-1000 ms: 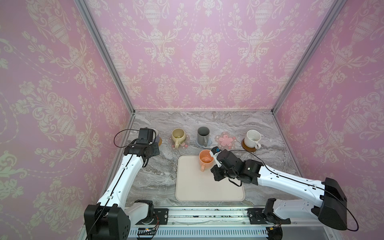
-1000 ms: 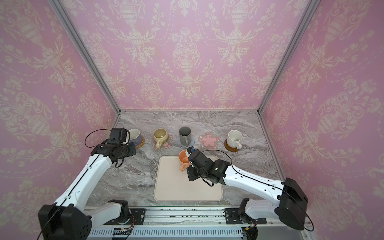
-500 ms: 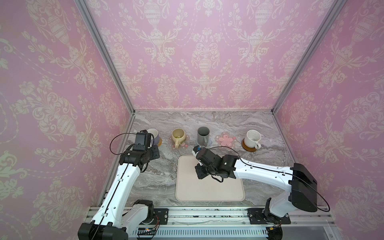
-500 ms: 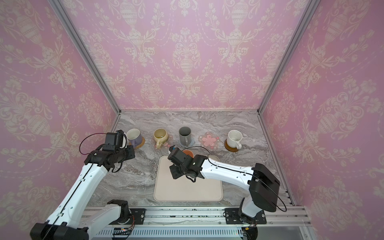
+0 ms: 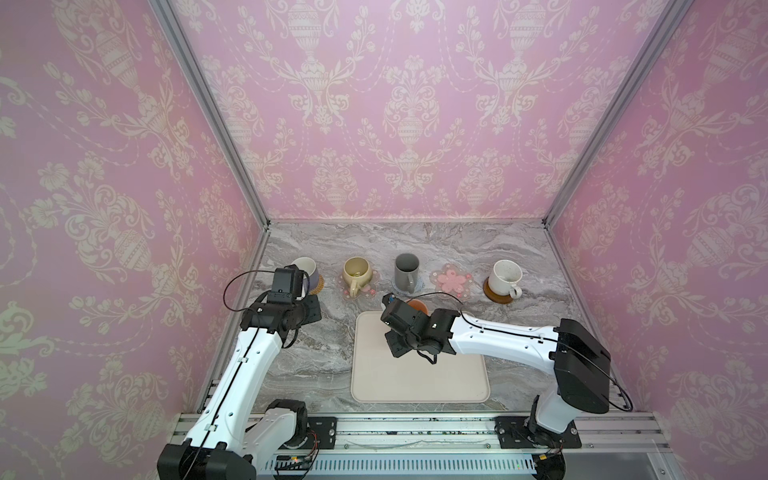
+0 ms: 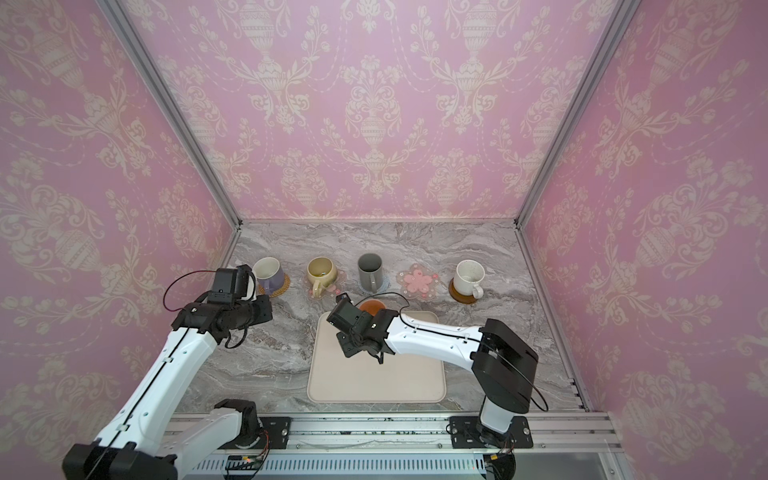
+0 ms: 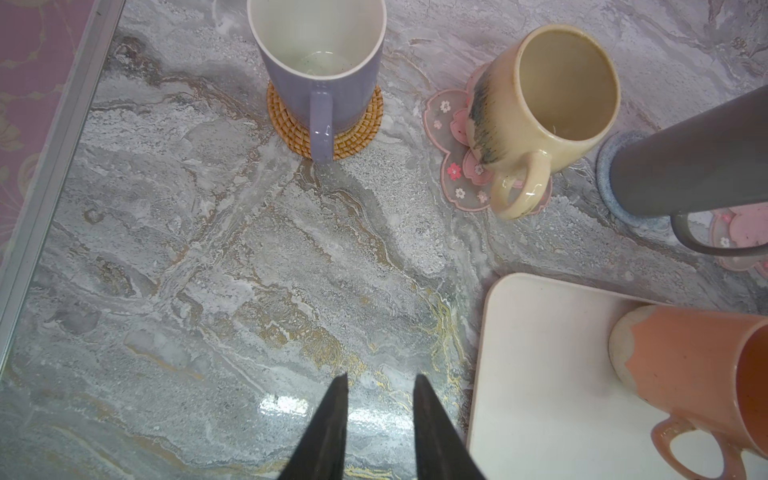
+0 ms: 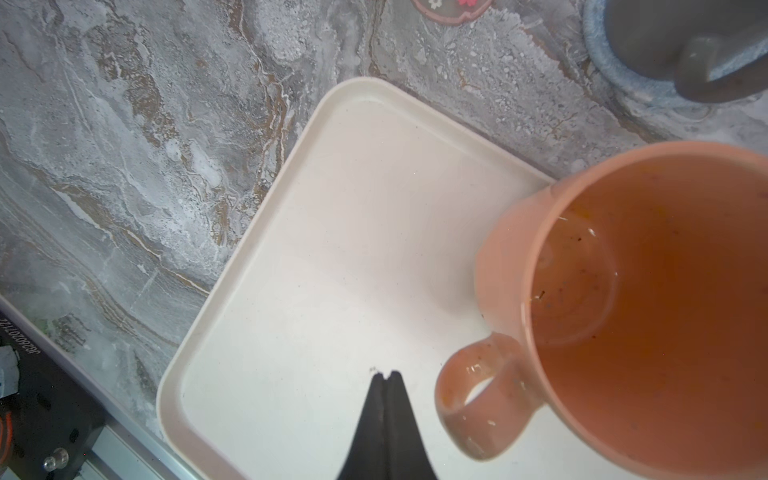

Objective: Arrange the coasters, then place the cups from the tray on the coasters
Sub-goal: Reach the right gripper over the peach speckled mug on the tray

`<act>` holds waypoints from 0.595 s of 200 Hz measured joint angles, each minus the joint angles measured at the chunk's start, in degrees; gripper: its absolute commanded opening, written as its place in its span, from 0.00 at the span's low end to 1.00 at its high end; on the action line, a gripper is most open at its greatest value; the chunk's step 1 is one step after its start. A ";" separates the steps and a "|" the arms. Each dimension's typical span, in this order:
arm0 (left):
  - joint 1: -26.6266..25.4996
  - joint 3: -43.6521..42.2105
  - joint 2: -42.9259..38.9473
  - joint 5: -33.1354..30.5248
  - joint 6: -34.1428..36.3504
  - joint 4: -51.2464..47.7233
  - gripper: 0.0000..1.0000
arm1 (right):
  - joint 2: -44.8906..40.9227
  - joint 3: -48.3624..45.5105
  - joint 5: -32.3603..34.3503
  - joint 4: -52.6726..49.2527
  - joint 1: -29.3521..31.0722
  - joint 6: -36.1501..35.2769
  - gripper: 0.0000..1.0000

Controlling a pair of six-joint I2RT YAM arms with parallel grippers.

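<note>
At the back stand a lavender cup (image 5: 305, 269) on the rattan coaster (image 5: 318, 286), a beige-yellow cup (image 5: 356, 269) on a clear flower coaster (image 5: 365, 291), a dark grey cup (image 5: 406, 271) on the blue-grey coaster (image 7: 609, 183), and a speckled white cup (image 5: 504, 275) on the brown disc (image 5: 494, 296). A second flower coaster (image 5: 451, 280) lies bare. The peach cup (image 8: 623, 291) stands upright at the tray's (image 5: 419, 382) far edge. My right gripper (image 8: 384, 374) hovers shut over the tray beside its handle. Over bare marble, my left gripper (image 7: 379, 376) is open and holds nothing.
Pink walls with metal corner posts (image 5: 257, 208) close the marble table (image 5: 324, 361) on three sides. The arms' bases sit on a metal rail (image 5: 395, 432) along the front. My right arm (image 5: 498, 336) reaches across the tray's right half.
My left gripper has drawn back from the lavender cup toward the front. The right gripper has swung left across the tray, from the peach cup's right side to its left.
</note>
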 measured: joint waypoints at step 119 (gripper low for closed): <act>0.00 -1.68 -1.38 1.66 -1.11 0.39 0.31 | -2.45 -8.41 1.49 0.02 -2.82 0.70 0.00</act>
